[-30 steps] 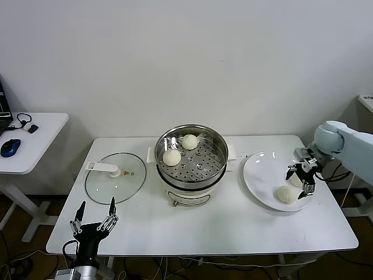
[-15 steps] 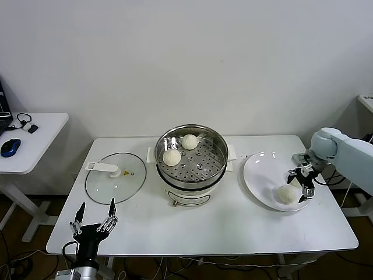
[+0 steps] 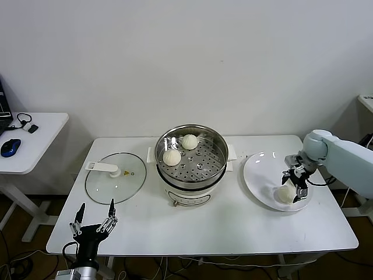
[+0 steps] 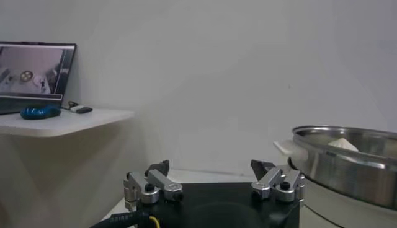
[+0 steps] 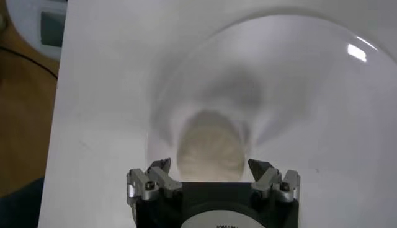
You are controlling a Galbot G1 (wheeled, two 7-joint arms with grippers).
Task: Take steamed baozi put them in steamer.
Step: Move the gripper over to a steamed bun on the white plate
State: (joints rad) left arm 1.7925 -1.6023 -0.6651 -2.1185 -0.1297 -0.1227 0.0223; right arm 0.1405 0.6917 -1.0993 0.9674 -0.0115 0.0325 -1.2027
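Note:
The steel steamer [image 3: 191, 169] stands mid-table with two baozi on its perforated tray, one at the back [image 3: 189, 141] and one at the left [image 3: 172, 157]. One baozi [image 3: 284, 195] shows on the white plate [image 3: 259, 175] at the right. My right gripper [image 3: 294, 184] is open, just above and behind this baozi. In the right wrist view the baozi [image 5: 211, 145] lies between the spread fingers of the right gripper [image 5: 210, 165], untouched. My left gripper [image 3: 93, 223] is open and empty, parked well above the table's front left edge; it also shows in the left wrist view [image 4: 211, 176].
The glass lid [image 3: 115, 177] with its white handle lies flat left of the steamer. A white side table [image 3: 35, 140] with a blue mouse stands further left. The steamer's rim [image 4: 347, 162] shows in the left wrist view.
My right gripper has moved left and down over the plate, closing in on the baozi there. Its fingers stay open. The left arm has not moved.

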